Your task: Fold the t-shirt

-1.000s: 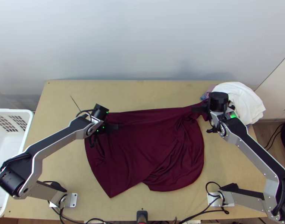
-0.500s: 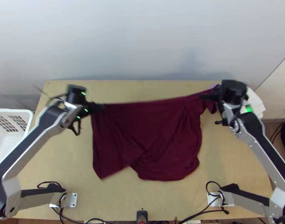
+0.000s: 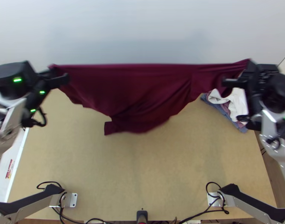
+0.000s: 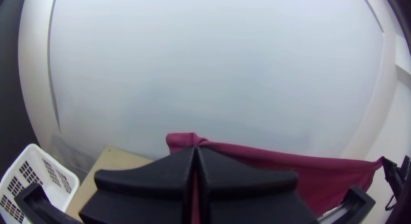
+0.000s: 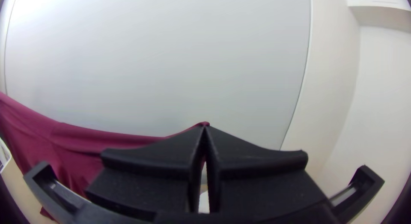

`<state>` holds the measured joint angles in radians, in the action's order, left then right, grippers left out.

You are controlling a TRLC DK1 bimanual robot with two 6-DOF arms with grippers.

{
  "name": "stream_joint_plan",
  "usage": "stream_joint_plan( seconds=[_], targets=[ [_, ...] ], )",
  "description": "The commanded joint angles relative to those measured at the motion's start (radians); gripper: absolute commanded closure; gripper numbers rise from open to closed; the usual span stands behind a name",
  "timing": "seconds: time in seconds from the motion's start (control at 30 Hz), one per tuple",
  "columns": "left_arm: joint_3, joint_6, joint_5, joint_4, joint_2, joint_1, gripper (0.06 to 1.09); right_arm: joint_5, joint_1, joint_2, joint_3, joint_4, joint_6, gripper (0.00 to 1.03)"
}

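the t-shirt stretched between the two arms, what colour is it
The large cloth t-shirt is plain dark maroon, seen best in the top view.

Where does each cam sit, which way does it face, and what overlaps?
Top: fixed high over the table's near edge, looking steeply down; both arms show.
Left wrist: on that arm, facing the pale wall; left gripper at the bottom edge, jaws shut on the t-shirt.
Right wrist: same wall; right gripper at the bottom edge, jaws shut on the t-shirt.
Shared: both wrist views show wall and t-shirt; the left one also catches the right gripper.
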<state>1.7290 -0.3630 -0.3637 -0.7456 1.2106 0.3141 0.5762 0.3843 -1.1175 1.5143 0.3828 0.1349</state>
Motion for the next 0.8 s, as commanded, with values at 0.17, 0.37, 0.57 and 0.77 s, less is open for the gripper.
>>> stream_joint_plan(
  seconds=[0.17,0.37,0.57,0.77],
  targets=[
    [0.285,0.110,-0.027,-0.051,-0.052,0.028,1.05,0.113,0.042,0.088,0.153,-0.099,0.190,1.00],
    [0.417,0.148,0.037,-0.077,-0.040,0.056,1.05,0.119,0.044,0.148,0.153,-0.185,0.295,1.00],
    [0.517,0.182,0.042,-0.132,-0.062,0.102,1.05,0.134,0.044,0.234,0.155,-0.197,0.353,1.00],
    [0.557,0.271,0.011,-0.118,-0.128,0.100,1.05,0.134,0.042,0.318,0.159,-0.220,0.445,1.00]
  ],
)
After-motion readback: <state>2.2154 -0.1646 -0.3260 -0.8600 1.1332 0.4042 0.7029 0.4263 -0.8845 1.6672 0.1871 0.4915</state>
